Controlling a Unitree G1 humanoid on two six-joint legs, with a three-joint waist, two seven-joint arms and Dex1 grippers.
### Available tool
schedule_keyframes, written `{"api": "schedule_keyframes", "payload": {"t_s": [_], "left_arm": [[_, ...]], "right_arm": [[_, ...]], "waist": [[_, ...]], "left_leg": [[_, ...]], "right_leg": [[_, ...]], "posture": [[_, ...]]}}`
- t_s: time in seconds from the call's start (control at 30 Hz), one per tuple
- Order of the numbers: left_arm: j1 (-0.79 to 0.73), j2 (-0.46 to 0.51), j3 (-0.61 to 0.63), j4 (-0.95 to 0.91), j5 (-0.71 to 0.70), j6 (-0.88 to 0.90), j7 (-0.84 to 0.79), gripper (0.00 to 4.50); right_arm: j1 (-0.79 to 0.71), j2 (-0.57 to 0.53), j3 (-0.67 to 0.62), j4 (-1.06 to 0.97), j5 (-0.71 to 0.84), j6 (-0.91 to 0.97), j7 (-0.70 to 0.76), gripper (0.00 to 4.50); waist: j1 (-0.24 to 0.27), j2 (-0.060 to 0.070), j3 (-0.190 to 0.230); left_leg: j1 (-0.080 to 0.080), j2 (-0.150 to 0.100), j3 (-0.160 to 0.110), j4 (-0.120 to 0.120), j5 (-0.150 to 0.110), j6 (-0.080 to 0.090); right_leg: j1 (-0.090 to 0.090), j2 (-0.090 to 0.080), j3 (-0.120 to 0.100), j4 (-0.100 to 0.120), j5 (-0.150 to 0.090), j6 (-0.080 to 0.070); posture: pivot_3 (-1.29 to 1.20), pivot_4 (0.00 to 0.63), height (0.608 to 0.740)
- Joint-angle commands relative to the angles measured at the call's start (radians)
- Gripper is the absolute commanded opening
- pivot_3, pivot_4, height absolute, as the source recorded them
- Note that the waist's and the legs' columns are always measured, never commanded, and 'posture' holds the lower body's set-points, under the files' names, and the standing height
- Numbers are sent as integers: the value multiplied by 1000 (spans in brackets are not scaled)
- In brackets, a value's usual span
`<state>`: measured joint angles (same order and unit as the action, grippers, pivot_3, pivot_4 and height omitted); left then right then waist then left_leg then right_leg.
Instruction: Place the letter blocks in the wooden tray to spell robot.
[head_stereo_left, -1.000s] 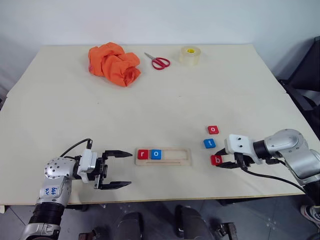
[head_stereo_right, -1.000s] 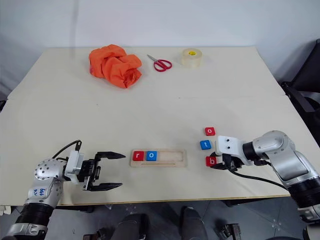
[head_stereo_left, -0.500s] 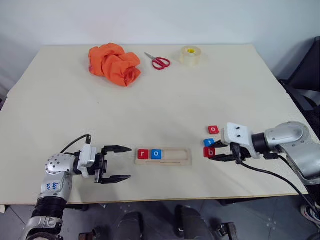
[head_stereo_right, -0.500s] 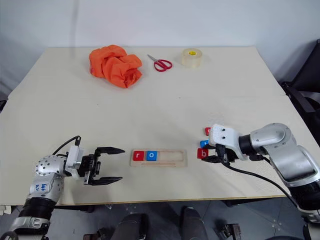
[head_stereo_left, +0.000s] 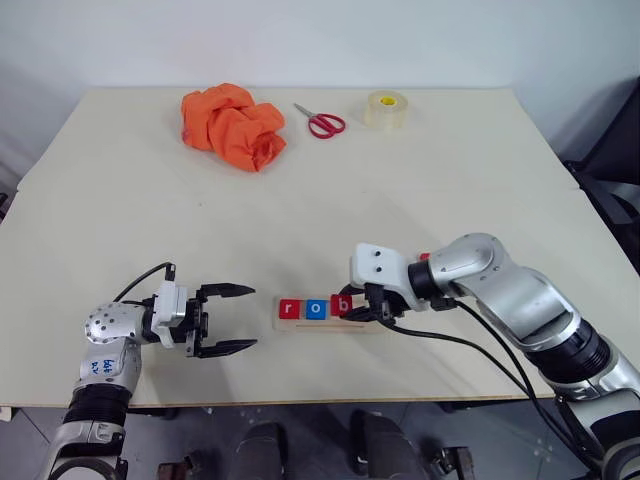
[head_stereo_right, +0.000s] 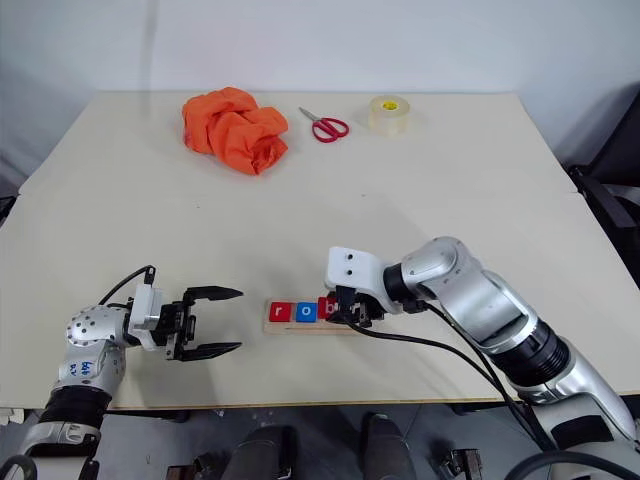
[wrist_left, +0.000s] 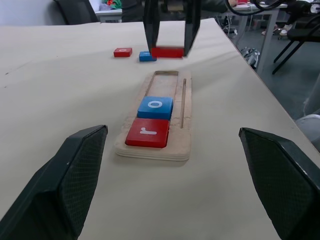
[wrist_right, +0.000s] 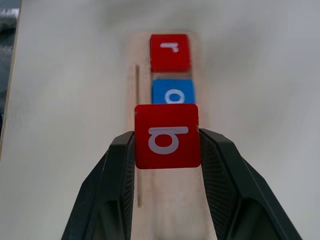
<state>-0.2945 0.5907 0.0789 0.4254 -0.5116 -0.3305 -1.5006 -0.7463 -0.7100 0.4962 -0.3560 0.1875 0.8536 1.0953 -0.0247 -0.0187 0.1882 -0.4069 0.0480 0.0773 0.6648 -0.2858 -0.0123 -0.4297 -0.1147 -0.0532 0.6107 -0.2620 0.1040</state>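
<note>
Pale wood first — the wooden tray (head_stereo_left: 330, 310) lying near the table's front edge, a red r block (head_stereo_left: 290, 308) at its left end and a blue o block (head_stereo_left: 316, 308) close beside it on the right, so the word already reads "ro". Held just right of that o, over the tray's next empty slot: a red b block (wrist_right: 167, 135), pinched by its two side edges so the lettered face stays up and can drop flat into the recess. Seemingly above the wood rather than seated, judging from the left wrist view, though exact clearance cannot be told.

Right gripper (head_stereo_left: 352, 309) clamped on the b block, jaws only as far apart as the block is wide, angled down toward the tray from the right.

Left gripper (head_stereo_left: 228, 319) holding nothing, fingers spread wide, level and pointing right toward the tray's left end, a little apart from it — probably waiting to steady it.

Farther off, in the left wrist view, another red block (wrist_left: 122, 52) and a blue block (wrist_left: 146, 56) waiting on the table (head_stereo_left: 420, 180) beyond the tray's right end
</note>
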Motion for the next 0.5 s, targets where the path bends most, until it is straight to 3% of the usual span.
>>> {"api": "schedule_keyframes", "payload": {"t_s": [0.03,0.5], "left_arm": [[27,9,19,-58,-19,-4,-33,4500],[75,5,30,-118,-17,7,-1,4500]], "right_arm": [[-25,6,13,9,-24,-17,-6,1462],[-46,82,71,108,-83,-76,-19,1462]], "waist": [[-2,0,0],[-3,0,0]], "left_leg": [[0,0,0,0,0,0],[1,1,0,0,0,-1]], "right_leg": [[0,0,0,0,0,0],[0,1,0,1,0,0]], "posture": [[0,150,740],[0,150,740]]}}
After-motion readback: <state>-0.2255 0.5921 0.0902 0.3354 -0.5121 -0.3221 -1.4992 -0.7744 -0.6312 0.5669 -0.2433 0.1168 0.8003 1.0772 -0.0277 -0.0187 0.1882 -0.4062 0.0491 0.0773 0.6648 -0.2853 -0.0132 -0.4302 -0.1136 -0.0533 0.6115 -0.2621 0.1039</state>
